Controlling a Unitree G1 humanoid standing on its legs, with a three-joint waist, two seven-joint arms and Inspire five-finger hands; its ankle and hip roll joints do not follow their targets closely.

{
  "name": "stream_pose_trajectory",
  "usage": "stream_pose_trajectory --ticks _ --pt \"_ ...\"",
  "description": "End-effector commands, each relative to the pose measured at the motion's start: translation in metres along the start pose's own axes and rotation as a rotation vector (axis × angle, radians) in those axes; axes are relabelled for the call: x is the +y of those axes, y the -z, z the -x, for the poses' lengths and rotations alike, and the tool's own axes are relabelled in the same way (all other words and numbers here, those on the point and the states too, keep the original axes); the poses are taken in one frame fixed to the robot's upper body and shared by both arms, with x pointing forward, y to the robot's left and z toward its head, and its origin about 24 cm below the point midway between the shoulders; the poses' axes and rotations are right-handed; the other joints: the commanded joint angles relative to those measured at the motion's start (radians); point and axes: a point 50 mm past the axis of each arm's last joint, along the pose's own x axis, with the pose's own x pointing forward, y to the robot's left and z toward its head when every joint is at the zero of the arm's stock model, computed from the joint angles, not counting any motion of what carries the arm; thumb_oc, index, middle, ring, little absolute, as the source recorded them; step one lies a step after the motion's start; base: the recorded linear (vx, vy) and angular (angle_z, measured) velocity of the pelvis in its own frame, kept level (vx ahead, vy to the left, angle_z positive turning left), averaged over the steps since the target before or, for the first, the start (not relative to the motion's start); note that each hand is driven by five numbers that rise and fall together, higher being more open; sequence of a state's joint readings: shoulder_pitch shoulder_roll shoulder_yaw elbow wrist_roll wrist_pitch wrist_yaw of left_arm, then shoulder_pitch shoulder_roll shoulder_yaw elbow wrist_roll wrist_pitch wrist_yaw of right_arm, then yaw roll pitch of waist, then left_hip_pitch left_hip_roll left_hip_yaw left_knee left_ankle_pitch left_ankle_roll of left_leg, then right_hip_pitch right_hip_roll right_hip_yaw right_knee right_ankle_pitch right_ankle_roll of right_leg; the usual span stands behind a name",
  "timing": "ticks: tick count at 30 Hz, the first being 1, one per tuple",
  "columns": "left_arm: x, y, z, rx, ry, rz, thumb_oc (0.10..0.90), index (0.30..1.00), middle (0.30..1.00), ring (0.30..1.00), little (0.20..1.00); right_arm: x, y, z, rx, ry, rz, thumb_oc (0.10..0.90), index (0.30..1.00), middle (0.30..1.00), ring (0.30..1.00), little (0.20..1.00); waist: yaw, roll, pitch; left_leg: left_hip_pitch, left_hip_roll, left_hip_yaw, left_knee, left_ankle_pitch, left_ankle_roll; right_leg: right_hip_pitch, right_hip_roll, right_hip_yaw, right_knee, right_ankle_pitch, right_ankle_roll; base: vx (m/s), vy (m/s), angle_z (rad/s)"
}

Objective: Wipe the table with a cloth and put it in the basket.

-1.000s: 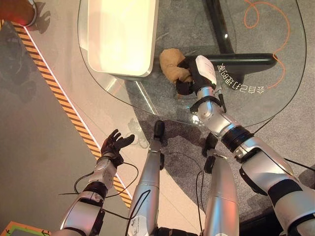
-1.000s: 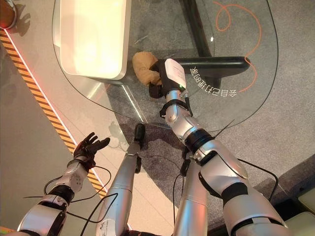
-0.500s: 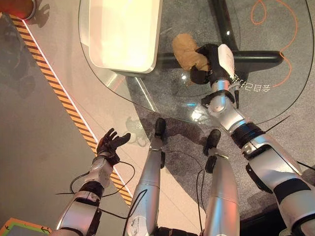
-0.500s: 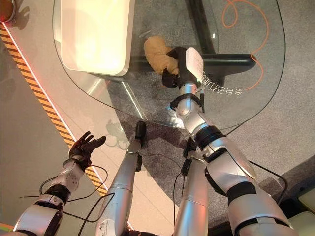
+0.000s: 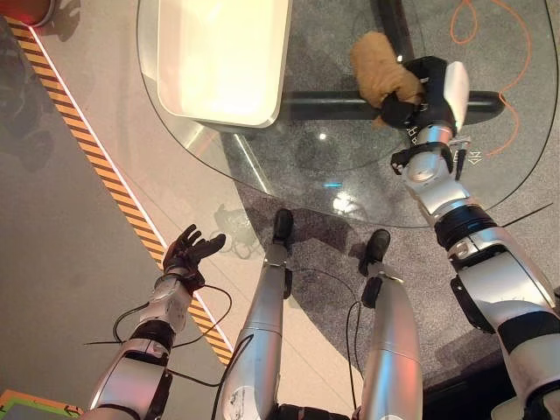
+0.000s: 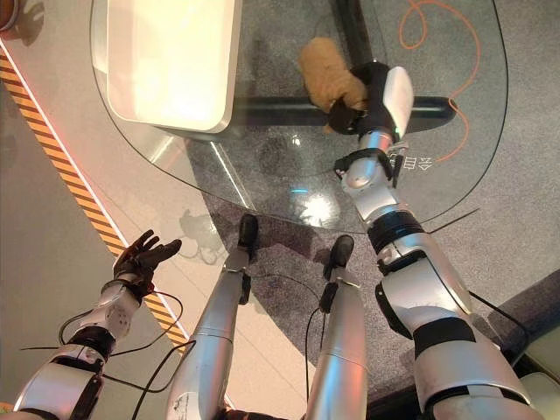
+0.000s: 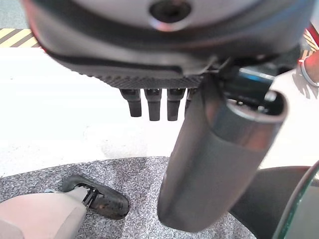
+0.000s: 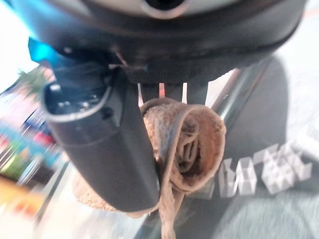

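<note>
Both eye views are looking steeply down from the head, sharing the glass worktop (image 5: 262, 166), the white basket (image 5: 219, 61) and both arms. The left wrist view is looking along the left hand (image 7: 154, 102) toward the floor (image 7: 55, 124). The right wrist view is sitting very close behind the right hand (image 8: 109, 144) and its cloth (image 8: 192, 144).

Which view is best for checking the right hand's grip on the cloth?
Right wrist view: the brown cloth sits bunched under the right hand's thumb, close up. Both eye views show the cloth gripped on the glass table, from farther off.
</note>
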State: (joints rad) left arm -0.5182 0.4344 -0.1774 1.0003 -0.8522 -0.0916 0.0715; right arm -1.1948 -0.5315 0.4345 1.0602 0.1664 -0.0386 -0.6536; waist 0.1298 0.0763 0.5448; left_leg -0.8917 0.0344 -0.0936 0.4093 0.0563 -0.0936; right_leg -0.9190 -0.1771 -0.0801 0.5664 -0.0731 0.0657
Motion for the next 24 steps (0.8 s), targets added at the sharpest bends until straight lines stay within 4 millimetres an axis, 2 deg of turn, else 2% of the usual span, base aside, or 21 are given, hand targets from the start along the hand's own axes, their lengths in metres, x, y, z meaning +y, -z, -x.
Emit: stream_pose_trajectory --ticks 1,11,24 --pt "0.039 -0.009 0.003 -0.013 -0.119 0.036 0.8 0.9 0.9 0.9 0.9 -0.118 0.067 -0.022 0.239 0.424 0.202 0.1 0.3 0.3 0.3 0.2 -0.037 0.036 -0.025 0.026 -0.064 0.074 0.021 -0.062 0.1 0.011 0.087 -0.07 -0.041 0.02 -0.047 0.0 0.0 0.0" --pt "0.045 -0.016 0.001 -0.017 -0.135 0.037 0.8 0.9 0.9 0.9 0.9 -0.126 0.074 -0.021 0.284 0.464 0.199 0.1 0.3 0.3 0.3 0.2 -0.044 0.024 -0.025 0.023 -0.059 0.069 0.021 -0.066 0.097 0.011 0.097 -0.063 -0.043 0.016 -0.047 0.0 -0.005 -0.01" --pt "0.053 -0.029 0.0 -0.031 -0.154 0.035 0.8 0.9 0.9 0.9 0.9 -0.138 0.094 -0.013 0.376 0.53 0.184 0.1 0.3 0.3 0.3 0.2 -0.053 0.01 -0.025 0.015 -0.054 0.066 0.025 -0.073 0.093 0.008 0.107 -0.057 -0.047 0.013 -0.044 0.0 0.0 0.0"
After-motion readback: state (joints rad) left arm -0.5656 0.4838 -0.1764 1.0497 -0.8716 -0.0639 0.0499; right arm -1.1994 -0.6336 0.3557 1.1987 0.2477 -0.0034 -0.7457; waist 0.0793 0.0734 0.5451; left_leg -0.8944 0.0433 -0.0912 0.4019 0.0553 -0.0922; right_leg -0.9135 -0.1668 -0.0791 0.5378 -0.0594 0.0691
